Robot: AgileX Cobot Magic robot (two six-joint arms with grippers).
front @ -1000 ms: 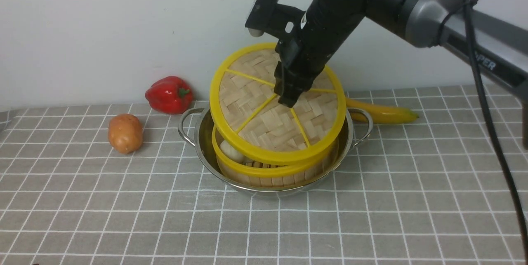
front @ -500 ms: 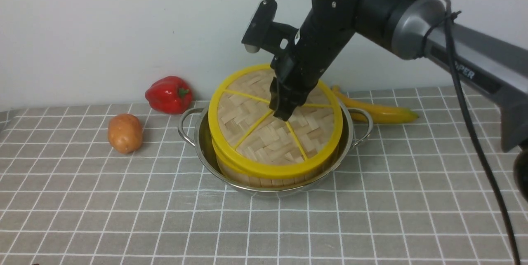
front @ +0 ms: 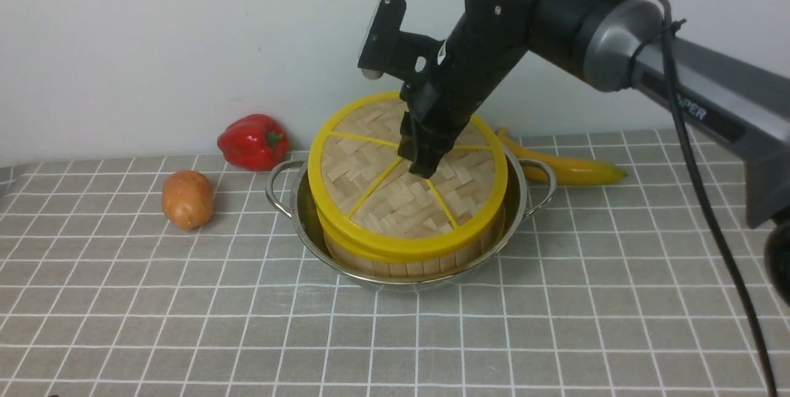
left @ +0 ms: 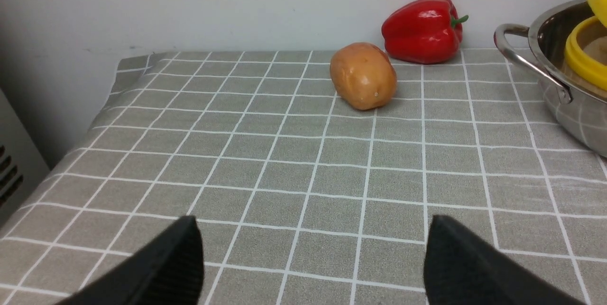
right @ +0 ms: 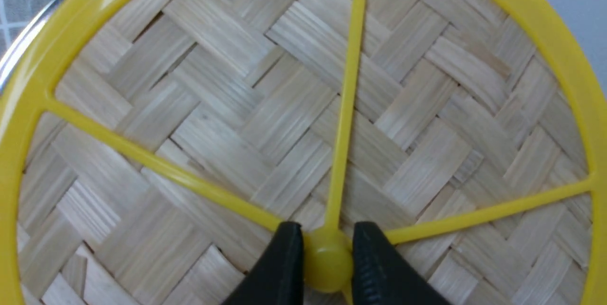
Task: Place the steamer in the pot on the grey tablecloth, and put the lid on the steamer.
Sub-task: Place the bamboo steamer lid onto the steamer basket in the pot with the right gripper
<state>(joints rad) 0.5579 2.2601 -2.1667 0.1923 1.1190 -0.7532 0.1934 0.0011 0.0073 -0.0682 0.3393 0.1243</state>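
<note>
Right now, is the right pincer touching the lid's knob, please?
Touching. The right wrist view shows the right pincer clamped on the knob of the lid.

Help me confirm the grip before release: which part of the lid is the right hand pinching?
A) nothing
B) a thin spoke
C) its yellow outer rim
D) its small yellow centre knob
D: in the right wrist view the black fingers of the right hand clamp the knob at the middle of the lid.
</note>
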